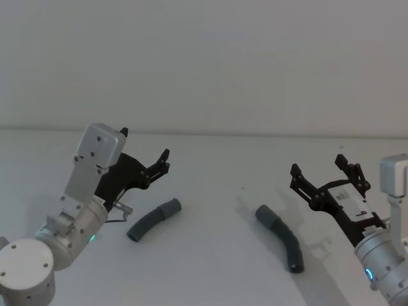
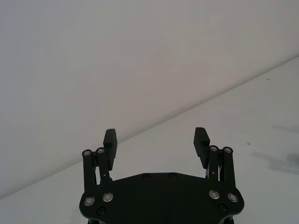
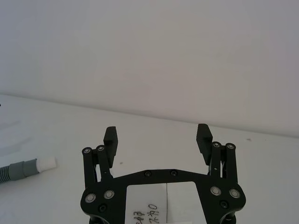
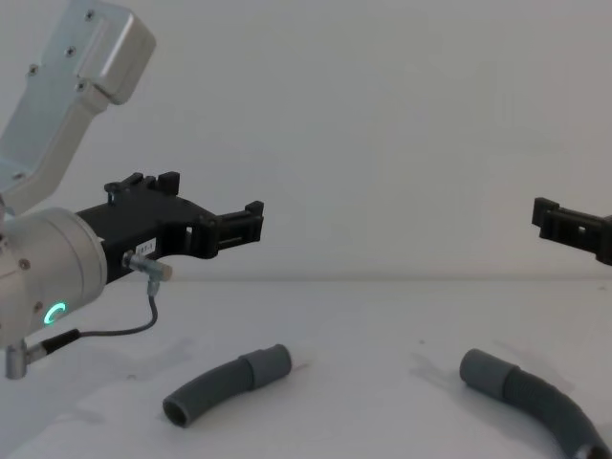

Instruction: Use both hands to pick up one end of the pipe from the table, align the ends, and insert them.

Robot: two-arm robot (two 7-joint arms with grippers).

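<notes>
Head view: the black plastic claw left gripper (image 1: 144, 145) and right gripper (image 1: 320, 167) are hovering, jaws spread, over the white table (image 1: 210, 159), where the dark-grey ribbed short hose (image 1: 154, 218) and long hose (image 1: 282, 237) are lying apart. Wrist views: both jaws are gaping empty; a whitish-tipped grey cuff (image 3: 28, 167) is lying near the right's. Chest view: the 2 hoses are lying untouched.

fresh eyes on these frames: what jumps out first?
Two dark ribbed hose pieces lie apart on the white table, the short piece toward the robot's left, the long piece toward its right. A black claw gripper hangs open and empty by each: the left gripper raised beside the short piece, the right gripper to the right of the long one.
</notes>
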